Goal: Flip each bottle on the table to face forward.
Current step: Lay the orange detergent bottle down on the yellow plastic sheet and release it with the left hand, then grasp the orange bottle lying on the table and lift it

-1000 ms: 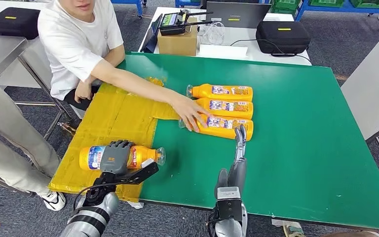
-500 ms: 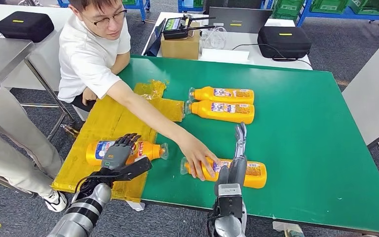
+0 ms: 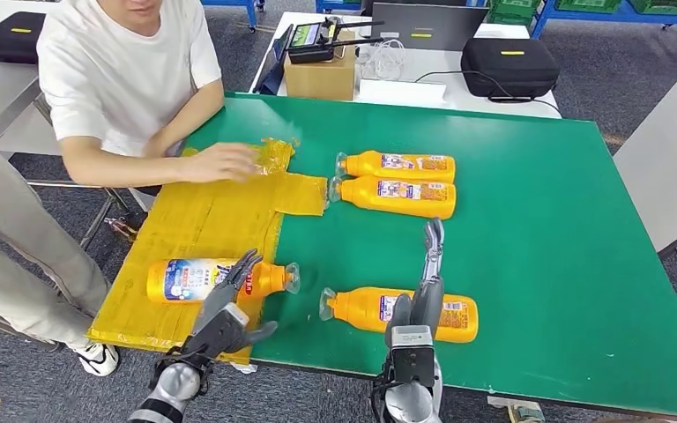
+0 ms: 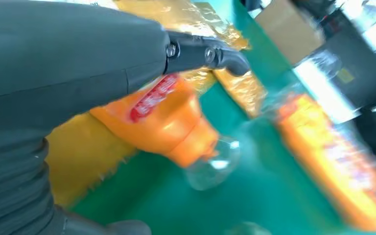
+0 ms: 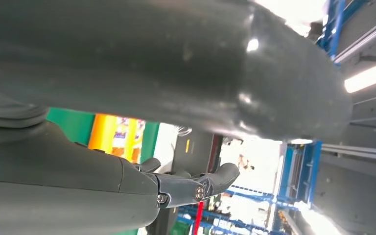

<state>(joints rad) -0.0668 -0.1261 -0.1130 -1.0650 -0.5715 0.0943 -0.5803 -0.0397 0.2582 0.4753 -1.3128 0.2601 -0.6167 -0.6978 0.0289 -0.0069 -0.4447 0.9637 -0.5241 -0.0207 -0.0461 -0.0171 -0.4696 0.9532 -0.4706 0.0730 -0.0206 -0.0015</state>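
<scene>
Green matting covers the bench [image 3: 538,220], with a yellow plastic sheet [image 3: 203,220] taped over its left part. Four orange bottles lie on their sides. Two rear bottles [image 3: 397,165] [image 3: 394,196] lie parallel and just beside each other near the centre, caps to the left. A near bottle [image 3: 357,307] lies by the front edge on the green. The left bottle [image 3: 189,278] lies on the yellow sheet with its clear cap [image 3: 289,278] over the sheet's edge.

The left hand [image 3: 229,304] hovers at the left bottle's neck, fingers apart, holding nothing; the left wrist view shows the bottle clear of the fingers [image 4: 210,55]. The right hand [image 3: 427,282] stands edge-on above the near bottle, fingers extended upward and empty.

A person [image 3: 123,79] sits at the bench's far left corner, one hand [image 3: 220,161] moving back over the sheet.

Risks, as judged: a round bottle may roll past the intended facing when turned. The left bottle may slide on the slick sheet. A push by the right hand could drive the near bottle off the front edge.
</scene>
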